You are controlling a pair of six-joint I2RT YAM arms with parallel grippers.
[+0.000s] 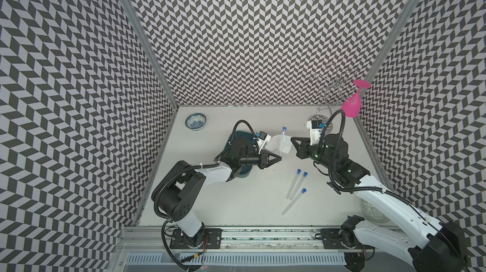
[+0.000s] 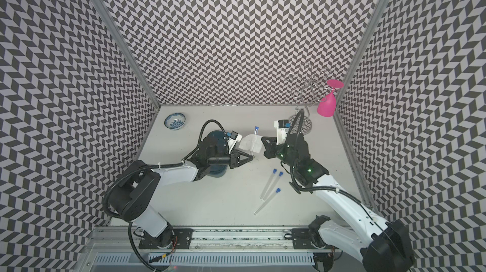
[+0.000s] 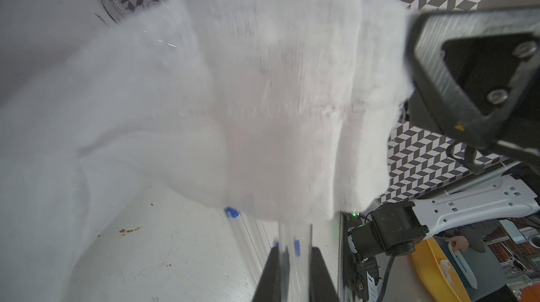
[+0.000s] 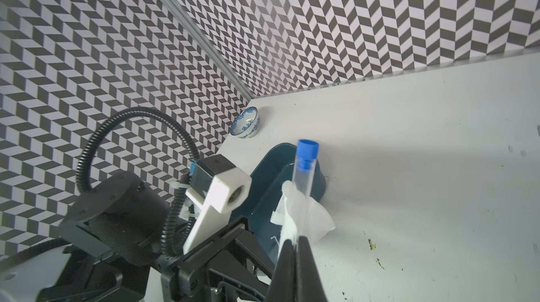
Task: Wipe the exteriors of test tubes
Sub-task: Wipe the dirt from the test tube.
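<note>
Test tube (image 1: 283,133) upright, capped end up

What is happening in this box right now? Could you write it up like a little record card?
left gripper: shut on a blue-capped tube
right gripper: shut on a white wipe, which lies against that tube
spare tubes: three, lying flat on the table between the arms
far left corner: small blue-and-white bowl
under left arm: teal dish
far right corner: pink glass hanging upside down from a wire rack
</note>
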